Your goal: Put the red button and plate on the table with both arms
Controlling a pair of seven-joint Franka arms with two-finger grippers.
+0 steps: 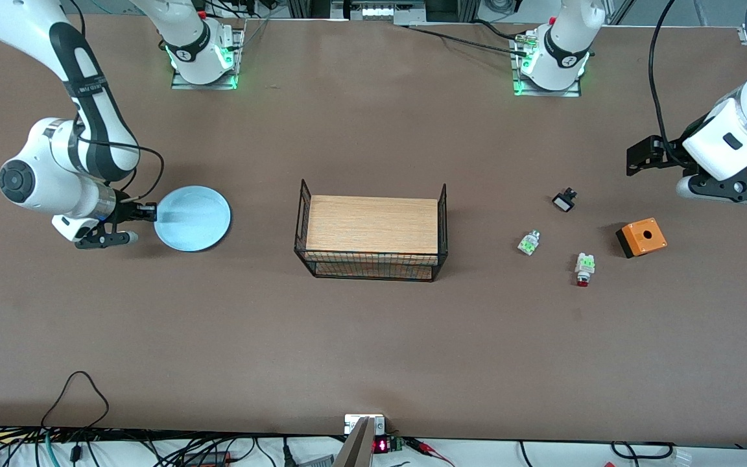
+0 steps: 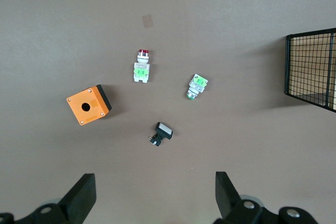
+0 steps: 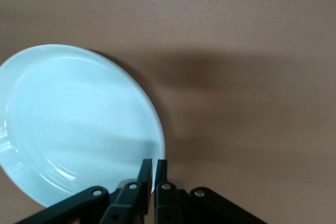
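The pale blue plate (image 1: 193,219) lies near the right arm's end of the brown table (image 1: 373,344). My right gripper (image 1: 149,212) is shut on the plate's rim; the right wrist view shows the fingertips (image 3: 153,164) pinched on the edge of the plate (image 3: 73,124). The red button (image 1: 584,268) lies on its side on the table toward the left arm's end, red cap pointing to the front camera. My left gripper (image 1: 644,157) hangs open and empty above the table near it. In the left wrist view the button (image 2: 142,66) lies well clear of the wide-open gripper (image 2: 155,182).
A wood-topped black wire rack (image 1: 371,232) stands mid-table. Around the red button lie a green-and-clear piece (image 1: 528,242), a small black-and-white piece (image 1: 564,200) and an orange box with a hole (image 1: 641,237). Cables run along the table's front edge.
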